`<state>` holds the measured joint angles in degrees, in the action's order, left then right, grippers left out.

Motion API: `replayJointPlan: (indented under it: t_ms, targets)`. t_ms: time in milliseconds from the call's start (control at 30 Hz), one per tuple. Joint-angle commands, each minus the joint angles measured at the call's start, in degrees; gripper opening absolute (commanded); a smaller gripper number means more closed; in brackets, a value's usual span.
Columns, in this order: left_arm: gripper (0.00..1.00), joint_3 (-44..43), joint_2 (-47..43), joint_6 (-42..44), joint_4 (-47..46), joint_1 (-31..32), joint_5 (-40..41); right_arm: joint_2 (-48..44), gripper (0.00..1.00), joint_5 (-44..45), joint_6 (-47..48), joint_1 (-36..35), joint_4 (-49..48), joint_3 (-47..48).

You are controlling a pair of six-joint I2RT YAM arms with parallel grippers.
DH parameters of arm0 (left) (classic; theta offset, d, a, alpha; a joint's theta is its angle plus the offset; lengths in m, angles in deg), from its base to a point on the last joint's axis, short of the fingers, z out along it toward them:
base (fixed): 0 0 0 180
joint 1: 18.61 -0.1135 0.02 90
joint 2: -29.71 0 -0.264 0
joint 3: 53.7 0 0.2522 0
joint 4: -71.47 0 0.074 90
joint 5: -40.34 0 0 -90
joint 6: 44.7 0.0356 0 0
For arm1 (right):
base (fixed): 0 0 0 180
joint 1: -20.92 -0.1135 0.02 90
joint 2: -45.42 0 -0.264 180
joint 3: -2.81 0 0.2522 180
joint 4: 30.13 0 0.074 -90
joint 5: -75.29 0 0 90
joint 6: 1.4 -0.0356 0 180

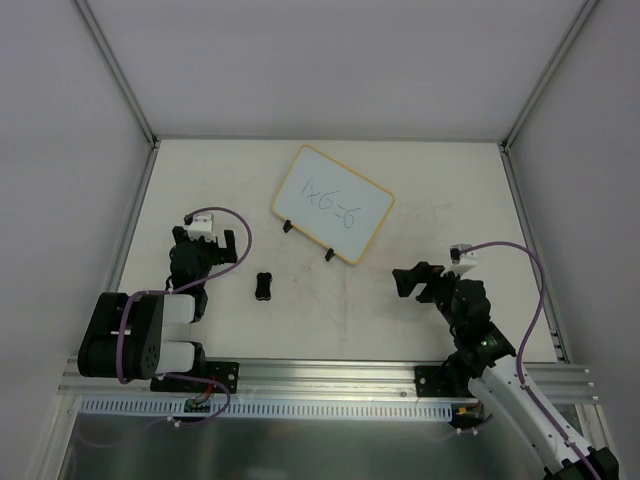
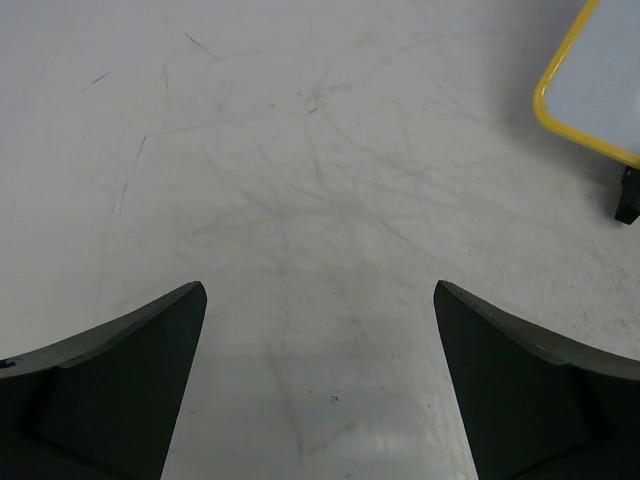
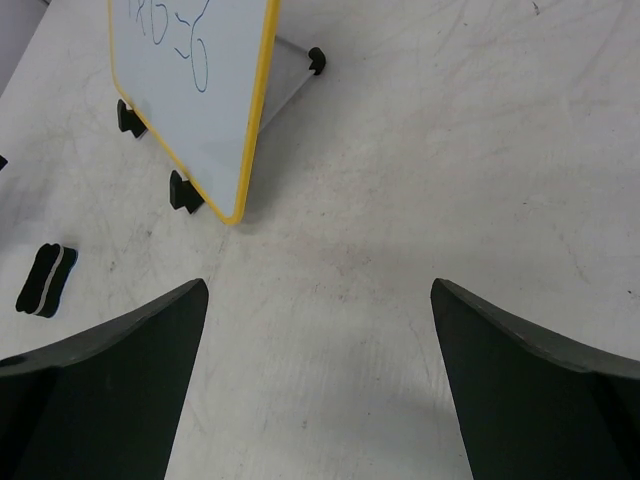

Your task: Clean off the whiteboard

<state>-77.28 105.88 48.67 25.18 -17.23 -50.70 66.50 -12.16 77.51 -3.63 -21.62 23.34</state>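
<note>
The white table (image 1: 440,190) carries the whiteboard (image 1: 332,205), which stands on its black feet toward 12 o'clock from the middle, with blue writing on it. The left gripper (image 1: 208,240) at its 8 o'clock and the right gripper (image 1: 416,286) at its 4 o'clock both have jaws wide apart, holding nothing. The small black eraser (image 1: 263,286) lies at the board's 7 o'clock.

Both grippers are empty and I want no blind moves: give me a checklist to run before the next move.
1. Left gripper open and empty: ok.
2. Right gripper open and empty: ok.
3. Eraser lying free on the table, nearer the left arm: ok.
4. Whiteboard standing, nothing in front of it: ok.
5. Whiteboard wiped clean: not ok, writing shows on it.
</note>
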Motion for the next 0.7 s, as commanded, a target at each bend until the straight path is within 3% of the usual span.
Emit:
replayJointPlan:
  t_ms: [0, 200, 333, 400, 467, 667]
  targets:
    - [0.99, -1.3, -0.2, -1.0, -1.2, -0.6, -1.2, -0.7, 0.99, 0.2, 0.9, 0.3, -2.1, 0.9]
    - [0.99, -1.1, -0.4, -1.0, -1.6, -0.6, -0.8, -1.5, 0.99, -3.0, 3.5, 0.2, -3.4, 0.4]
    - [0.99, 0.0, -6.6, -2.0, 0.6, -0.6, 2.1, 1.2, 0.99, -10.2, 3.4, 0.2, -7.7, 1.8]
    - [0.99, -3.4, -12.9, -6.4, 12.9, -0.6, 10.0, 2.9, 0.99, -10.4, 3.6, 0.3, -9.0, 3.7]
    - [0.99, -9.0, -17.6, -8.6, 27.8, -0.6, 11.5, 6.0, 0.99, -10.6, 3.5, 0.2, -9.5, 5.4]
    - [0.99, -10.0, -29.0, -18.2, 37.7, -0.5, 7.0, 14.9, 0.99, -11.0, 2.5, 0.4, -12.5, 12.3]
